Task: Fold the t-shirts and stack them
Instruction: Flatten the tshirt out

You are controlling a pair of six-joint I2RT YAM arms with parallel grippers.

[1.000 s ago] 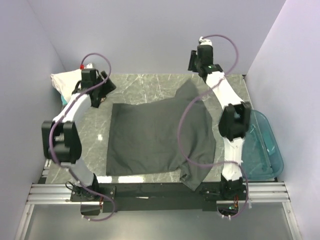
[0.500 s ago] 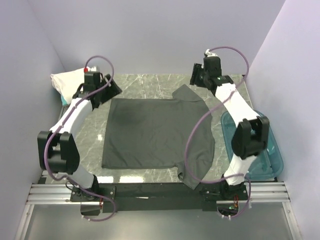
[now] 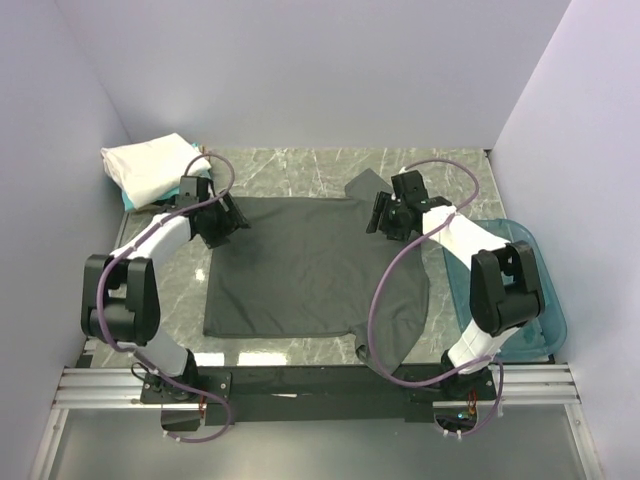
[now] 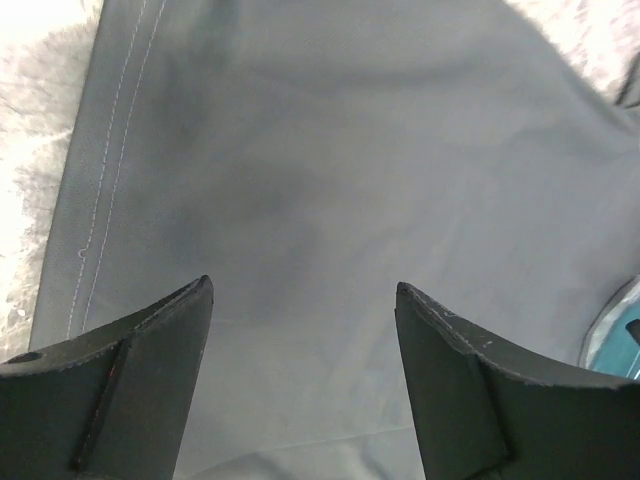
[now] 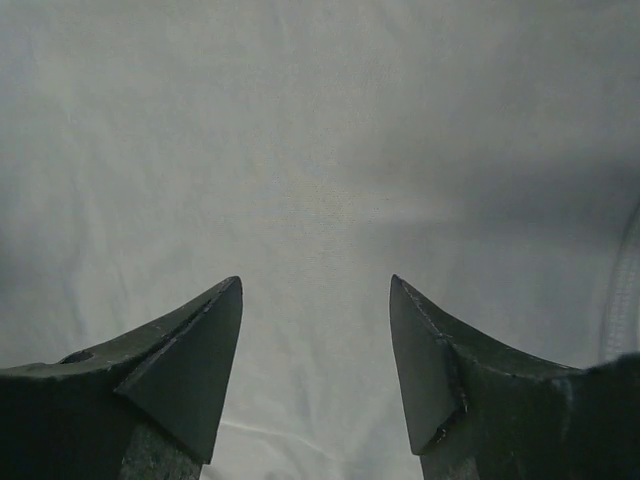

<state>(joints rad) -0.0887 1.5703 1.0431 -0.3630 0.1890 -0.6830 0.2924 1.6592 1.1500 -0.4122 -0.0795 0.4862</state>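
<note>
A large dark charcoal-grey t-shirt (image 3: 310, 270) lies spread on the marble table; one edge hangs over the near table edge at the right. It fills both wrist views (image 4: 330, 180) (image 5: 320, 150). My left gripper (image 3: 232, 220) is open and empty over the shirt's far left corner. My right gripper (image 3: 378, 214) is open and empty over the shirt's far right part. A folded white shirt (image 3: 150, 168) lies on a teal one at the far left corner.
A translucent blue plastic tub (image 3: 530, 290) stands at the table's right edge, partly under the right arm. Purple cables loop from both arms over the shirt. Lilac walls close in the left, back and right sides.
Both grippers have let go of the shirt's far edge and come down and inward over it. The shirt has settled flat on the table.
</note>
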